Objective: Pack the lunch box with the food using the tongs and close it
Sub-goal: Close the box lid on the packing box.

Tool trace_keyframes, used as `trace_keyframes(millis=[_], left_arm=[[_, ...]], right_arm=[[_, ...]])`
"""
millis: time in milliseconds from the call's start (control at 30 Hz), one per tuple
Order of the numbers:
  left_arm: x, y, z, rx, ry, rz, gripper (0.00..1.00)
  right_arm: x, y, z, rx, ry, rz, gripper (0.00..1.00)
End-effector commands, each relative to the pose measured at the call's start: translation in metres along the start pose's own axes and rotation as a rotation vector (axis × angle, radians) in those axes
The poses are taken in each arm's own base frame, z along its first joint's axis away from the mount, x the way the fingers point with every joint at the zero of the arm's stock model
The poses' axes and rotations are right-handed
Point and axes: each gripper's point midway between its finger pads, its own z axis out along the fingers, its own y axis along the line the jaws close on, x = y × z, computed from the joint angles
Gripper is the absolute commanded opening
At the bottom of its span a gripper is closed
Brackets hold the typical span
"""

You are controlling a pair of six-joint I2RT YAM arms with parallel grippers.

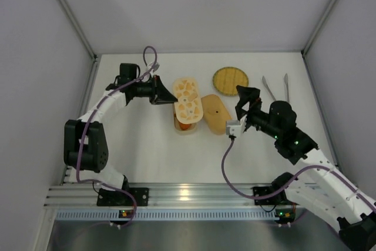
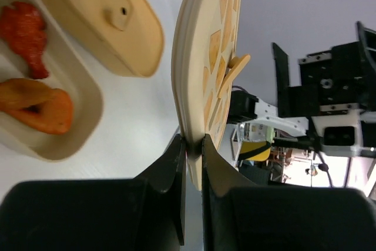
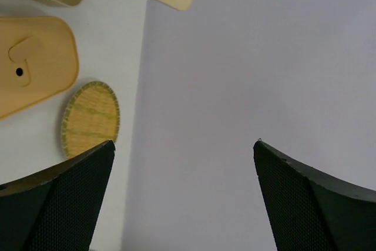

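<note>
My left gripper [image 2: 194, 140] is shut on the edge of the cream patterned lunch box lid [image 2: 208, 57] and holds it tilted in the air. In the top view the lid [image 1: 187, 96] hangs over the far part of the lunch box [image 1: 178, 125], with the left gripper [image 1: 165, 93] at its left side. Orange-red food [image 2: 36, 109] lies in the lunch box [image 2: 88, 107]. The tongs [image 1: 276, 87] lie at the back right of the table. My right gripper [image 1: 249, 100] is open and holds nothing, raised between the tongs and the box; its jaws [image 3: 183, 145] stand wide apart.
A plain tan oval lid with a small knob [image 1: 215, 114] lies just right of the lunch box, seen also in the wrist views [image 2: 103, 19] [image 3: 32, 66]. A round woven yellow plate [image 1: 230, 79] [image 3: 91, 119] sits behind it. White walls enclose the table.
</note>
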Motion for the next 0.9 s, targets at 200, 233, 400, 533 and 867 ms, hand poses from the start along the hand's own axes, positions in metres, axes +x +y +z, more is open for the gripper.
trace_keyframes(millis=[200,233,400,533,867], left_arm=[[-0.009,0.079,0.016,-0.147,0.081,-0.015,0.00],[-0.012,0.088,0.019,-0.154,0.080,-0.027,0.00],[-0.017,0.108,0.026,-0.180,0.069,-0.049,0.00],[-0.015,0.119,0.028,-0.192,0.081,-0.061,0.00],[-0.015,0.137,0.017,-0.185,0.096,-0.085,0.00]], right_arm=[[0.056,-0.012,-0.019,0.026,0.343,0.656,0.99],[0.060,-0.005,-0.020,0.013,0.369,0.712,0.99],[0.067,0.000,-0.023,0.028,0.400,0.813,0.99],[0.069,0.004,-0.023,0.034,0.410,0.848,0.99],[0.064,0.020,-0.022,-0.004,0.401,0.886,0.99]])
